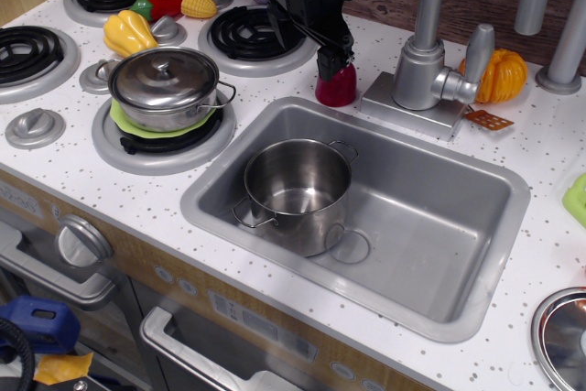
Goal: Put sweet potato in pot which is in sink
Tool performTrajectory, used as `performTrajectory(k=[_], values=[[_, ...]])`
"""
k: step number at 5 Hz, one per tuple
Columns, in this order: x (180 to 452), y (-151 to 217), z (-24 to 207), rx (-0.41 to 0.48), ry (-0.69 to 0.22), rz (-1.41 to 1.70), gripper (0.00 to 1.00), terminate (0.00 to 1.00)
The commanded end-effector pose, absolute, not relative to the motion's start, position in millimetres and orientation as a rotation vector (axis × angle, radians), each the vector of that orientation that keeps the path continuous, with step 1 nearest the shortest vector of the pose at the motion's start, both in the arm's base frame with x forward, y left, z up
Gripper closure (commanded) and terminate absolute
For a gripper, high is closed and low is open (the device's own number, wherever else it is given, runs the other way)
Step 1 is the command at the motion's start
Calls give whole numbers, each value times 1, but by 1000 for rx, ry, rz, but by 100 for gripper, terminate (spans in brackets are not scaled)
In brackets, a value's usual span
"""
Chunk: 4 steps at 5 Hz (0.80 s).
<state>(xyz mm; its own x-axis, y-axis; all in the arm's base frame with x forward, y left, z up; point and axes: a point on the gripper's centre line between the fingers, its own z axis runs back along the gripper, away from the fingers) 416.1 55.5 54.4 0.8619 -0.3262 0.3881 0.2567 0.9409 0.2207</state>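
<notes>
The sweet potato (336, 89) is a small dark crimson toy standing upright on the white counter just behind the sink's back rim, left of the faucet base. My gripper (334, 66) comes down from above, and its black fingers hang open around the top of the sweet potato. The steel pot (297, 191) with two wire loop handles stands open and empty in the left part of the grey sink (439, 226), in front of and below the gripper. The drain ring (349, 246) lies beside the pot.
The faucet (430, 61) rises right of the gripper, with an orange pumpkin toy (499, 75) behind it. A lidded steel pot (167, 87) sits on the front burner at the left. A yellow pepper toy (128, 32) and a corn toy (197, 2) lie by the back burners.
</notes>
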Motion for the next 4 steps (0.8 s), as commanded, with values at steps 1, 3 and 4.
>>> performTrajectory(k=[1,3,4], values=[[416,56,54,164,-435,-307,0,0],[441,51,48,182,-507,-366,0,0],[449,50,43,162,-542,-382,0,0]])
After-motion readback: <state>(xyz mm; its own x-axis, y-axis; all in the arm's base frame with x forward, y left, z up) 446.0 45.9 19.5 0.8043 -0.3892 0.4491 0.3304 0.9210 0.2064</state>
